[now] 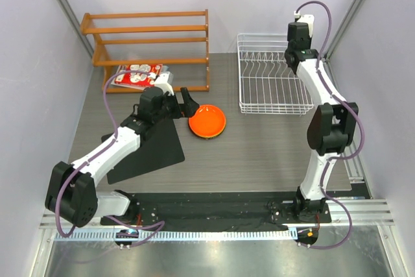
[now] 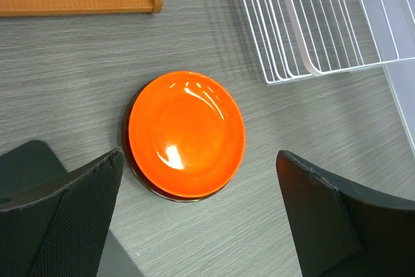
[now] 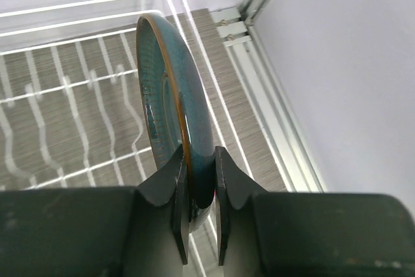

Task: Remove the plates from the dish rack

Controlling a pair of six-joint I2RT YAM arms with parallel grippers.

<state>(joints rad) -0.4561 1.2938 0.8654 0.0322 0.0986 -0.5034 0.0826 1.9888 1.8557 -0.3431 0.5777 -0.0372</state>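
The bright orange plate [image 1: 207, 121] lies flat on the table left of the dish rack [image 1: 272, 76], on top of a darker plate whose rim shows under it [image 2: 133, 167]. My left gripper [image 2: 201, 218] hovers just on the left side of that stack, open wide with nothing between its fingers. Over the rack's right end, my right gripper [image 3: 200, 192] is shut on the rim of the dark teal plate [image 3: 170, 89]. That plate stands on edge above the rack's wires [image 3: 65, 89]. No other plate shows in the rack.
An orange wooden slatted shelf [image 1: 152, 43] stands at the back left, with a red-and-white booklet [image 1: 139, 74] under it. A black mat [image 1: 146, 150] lies beneath the left arm. Walls close in on both sides, and the right one is near the rack.
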